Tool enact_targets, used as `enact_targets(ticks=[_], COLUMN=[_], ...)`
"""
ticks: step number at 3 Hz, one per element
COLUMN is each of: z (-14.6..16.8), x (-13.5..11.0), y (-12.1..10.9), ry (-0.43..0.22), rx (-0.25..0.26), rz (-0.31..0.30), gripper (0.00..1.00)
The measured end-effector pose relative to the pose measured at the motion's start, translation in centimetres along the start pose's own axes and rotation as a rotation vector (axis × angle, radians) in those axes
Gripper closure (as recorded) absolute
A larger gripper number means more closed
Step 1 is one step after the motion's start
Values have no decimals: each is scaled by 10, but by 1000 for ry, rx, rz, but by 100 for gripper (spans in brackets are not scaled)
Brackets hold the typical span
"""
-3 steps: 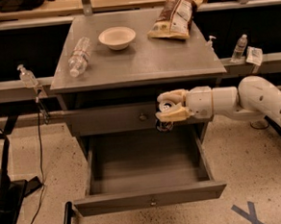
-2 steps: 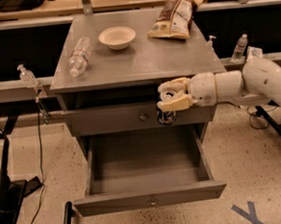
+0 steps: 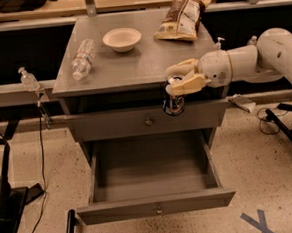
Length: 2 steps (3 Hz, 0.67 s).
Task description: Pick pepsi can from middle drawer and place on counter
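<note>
My gripper (image 3: pixel 179 78) is shut on the pepsi can (image 3: pixel 173 100), a dark blue can with a silver top. It holds the can upright in the air at the counter's front edge, right of centre, the can's top level with that edge. The counter (image 3: pixel 137 64) is the flat grey top of the cabinet. The middle drawer (image 3: pixel 153 180) is pulled out below and holds nothing that I can see. My white arm (image 3: pixel 262 55) reaches in from the right.
On the counter lie a clear water bottle (image 3: pixel 82 59) at the left, a white bowl (image 3: pixel 122 39) at the back and a snack bag (image 3: pixel 182 18) at the back right. A closed drawer front with a brass knob (image 3: pixel 148 121) sits under the counter.
My gripper has lifted the pepsi can from in front of the closed upper drawer to the level of the counter's front edge.
</note>
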<state>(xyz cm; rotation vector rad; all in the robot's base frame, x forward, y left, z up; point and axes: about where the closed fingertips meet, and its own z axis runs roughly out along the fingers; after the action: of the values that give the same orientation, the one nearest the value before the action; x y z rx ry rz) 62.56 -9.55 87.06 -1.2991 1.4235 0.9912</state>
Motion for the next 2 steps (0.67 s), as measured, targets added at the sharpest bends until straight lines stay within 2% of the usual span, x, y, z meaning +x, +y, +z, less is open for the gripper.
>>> enact_targets(ticks=[1, 2], z=[-8, -21], x=[-16, -31], y=[-21, -53], ry=[-50, -64], rx=[16, 96], rz=[-20, -23], gripper=[100, 100])
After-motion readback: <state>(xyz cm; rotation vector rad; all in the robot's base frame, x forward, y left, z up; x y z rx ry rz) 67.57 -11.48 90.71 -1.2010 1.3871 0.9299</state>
